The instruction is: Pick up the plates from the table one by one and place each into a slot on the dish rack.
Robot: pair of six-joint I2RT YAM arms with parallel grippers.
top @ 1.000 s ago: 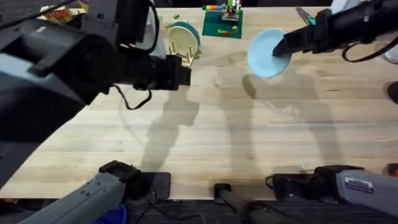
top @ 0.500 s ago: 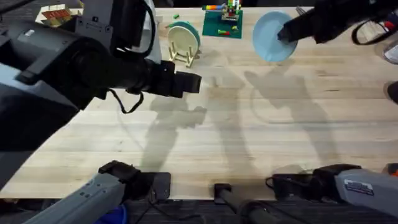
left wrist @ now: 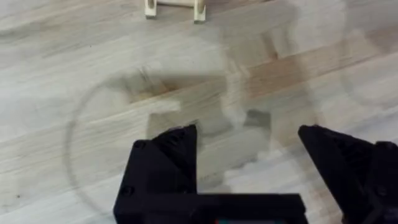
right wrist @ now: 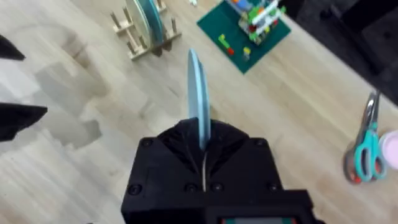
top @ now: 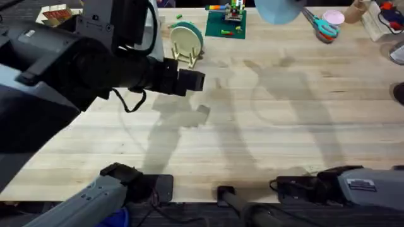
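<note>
Pale blue plate [right wrist: 198, 93] pinched edge-on in right gripper [right wrist: 203, 146], lifted above table [top: 265, 139], fingers closed on rim. Left gripper [left wrist: 249, 146] spread wide, holding nothing, low over bare wood near dish rack [top: 185, 47]. Rack holds cream plate [top: 184, 41] and teal plate [top: 189, 27] upright. Nearby: green brick baseplate [top: 225, 23], scissors [top: 322, 25], pink dish [top: 334, 16].

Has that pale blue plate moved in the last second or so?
Yes. The pale blue plate has gone up the overhead view: earlier it hung right of and below the green baseplate; now it is cut by the top edge, pinched in the right gripper.
</note>
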